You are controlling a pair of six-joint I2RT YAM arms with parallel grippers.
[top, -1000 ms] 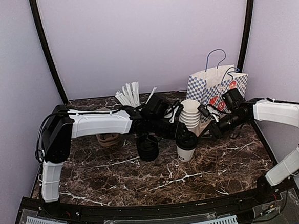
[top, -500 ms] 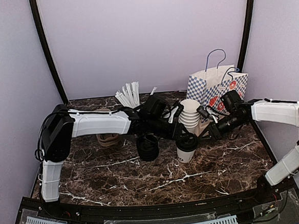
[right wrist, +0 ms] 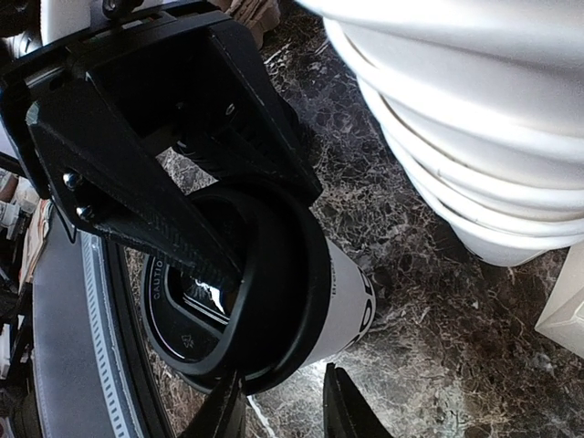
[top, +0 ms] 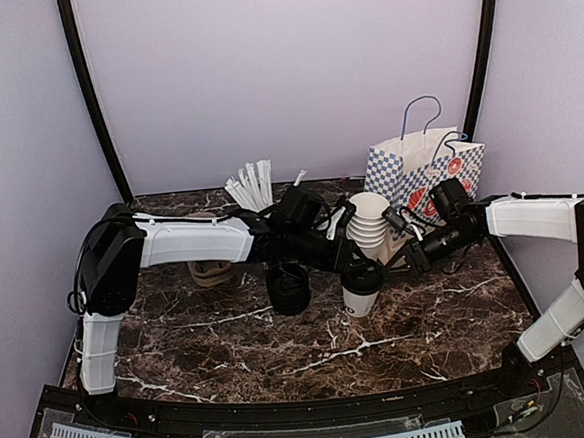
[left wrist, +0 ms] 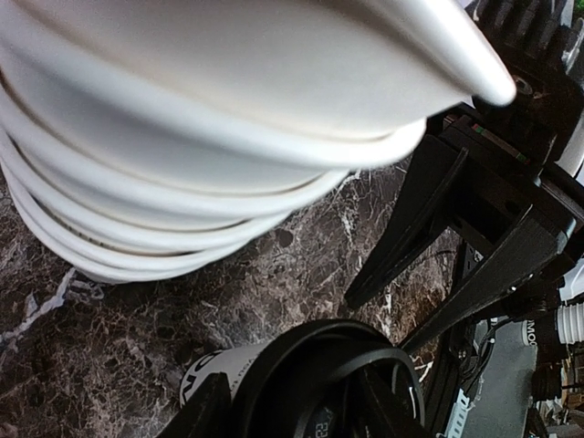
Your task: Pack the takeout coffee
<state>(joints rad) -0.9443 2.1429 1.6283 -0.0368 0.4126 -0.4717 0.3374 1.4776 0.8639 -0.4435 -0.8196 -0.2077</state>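
Note:
The white paper cup [top: 360, 300] with dark lettering stands mid-table, and its black lid [top: 362, 278] sits on its rim, slightly tilted. My left gripper [top: 357, 267] reaches over it from the left and is shut on the lid. In the left wrist view the lid [left wrist: 301, 365] fills the space at my left gripper [left wrist: 290, 411], above the cup's side [left wrist: 208, 376]. My right gripper [top: 412, 261] is open just right of the cup. In the right wrist view my right gripper [right wrist: 285, 406] is beside the cup [right wrist: 351, 306] and lid [right wrist: 274, 301], not touching.
A stack of white cups [top: 371, 223] stands right behind the cup. A blue-checked paper bag [top: 424, 175] is at the back right. A cup of white straws [top: 253, 187], a stack of black lids [top: 289, 287] and a brown carrier [top: 213, 273] are to the left.
The left gripper and lid have hardly moved on the cup. The right gripper has edged a little left toward the cup.

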